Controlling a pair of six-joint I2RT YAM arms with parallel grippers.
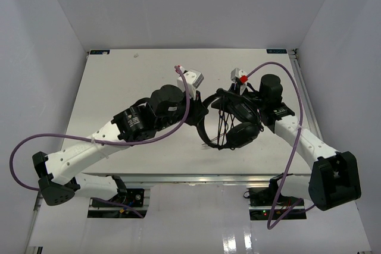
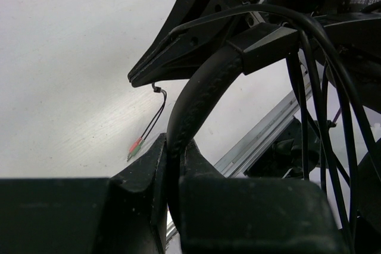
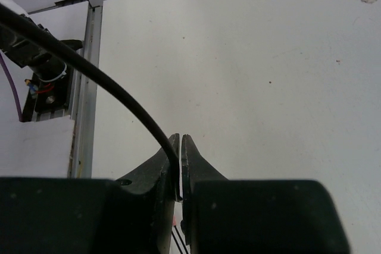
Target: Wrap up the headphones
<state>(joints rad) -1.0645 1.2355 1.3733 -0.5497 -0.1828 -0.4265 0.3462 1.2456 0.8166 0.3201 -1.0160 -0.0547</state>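
Headphones [image 1: 243, 134] hang mid-table: headband [image 2: 196, 96] clamped in left gripper [image 2: 175, 147]; right gripper [image 3: 180, 141], nearly closed, pinches cable [image 3: 113, 85]. We judge right gripper better placed for next turn.

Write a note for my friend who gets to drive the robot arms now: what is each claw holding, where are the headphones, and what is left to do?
Left gripper: shut on the padded headband.
Right gripper: shut on the thin black cable.
Headphones: held between the two arms over the middle of the table.
Done: several turns of cable already run across the headphones.
Left: the end of the cable, with its red and green plugs, hangs loose below the right gripper. It probably needs winding on and tucking in.
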